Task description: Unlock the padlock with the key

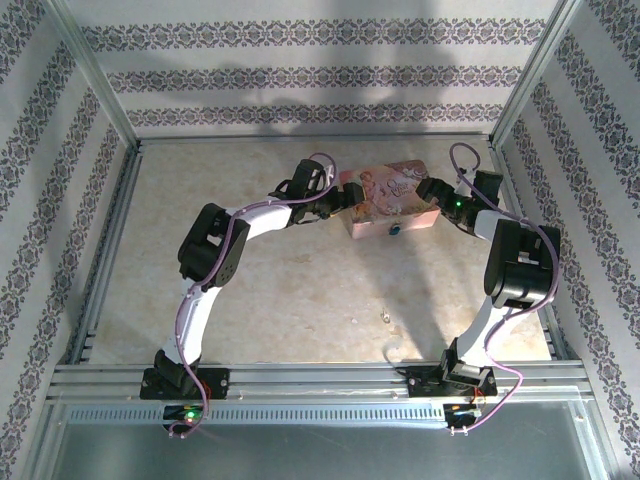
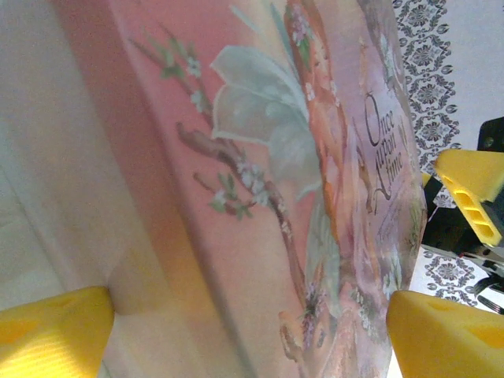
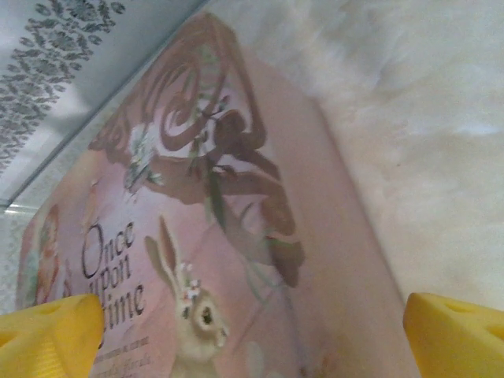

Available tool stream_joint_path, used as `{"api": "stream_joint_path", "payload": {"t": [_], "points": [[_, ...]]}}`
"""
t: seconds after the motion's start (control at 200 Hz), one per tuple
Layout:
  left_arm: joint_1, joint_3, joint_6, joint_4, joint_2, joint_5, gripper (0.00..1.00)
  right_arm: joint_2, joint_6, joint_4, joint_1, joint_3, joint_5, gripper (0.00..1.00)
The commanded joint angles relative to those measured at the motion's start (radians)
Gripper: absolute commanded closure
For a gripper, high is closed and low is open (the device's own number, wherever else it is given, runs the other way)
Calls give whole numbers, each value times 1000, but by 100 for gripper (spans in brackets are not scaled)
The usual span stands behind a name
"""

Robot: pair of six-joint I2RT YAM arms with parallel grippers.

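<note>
With the left gripper and right gripper spread wide at either end of the pink tin, the padlock is seen at its near face, while the key, lying well apart on the table, is judged light, stiff and slippery, best pinched by its bow.

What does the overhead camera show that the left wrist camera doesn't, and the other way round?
Overhead view: the tiny blue-teal padlock on the near side of the pink illustrated tin box, and the small silvery metal key lying by itself on the pale marbled table, nearer the arm bases. Left wrist view: the lid's painted flower and "Once upon a time" lettering close up, between the left gripper's yellow fingertips. Both: the pink tin, with the right gripper at its other end.
</note>
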Motion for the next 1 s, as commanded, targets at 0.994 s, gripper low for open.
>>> {"api": "stream_joint_path", "payload": {"t": [0.994], "points": [[85, -226, 102, -53, -242, -15, 9, -426, 80, 28, 388, -375, 13, 6]]}}
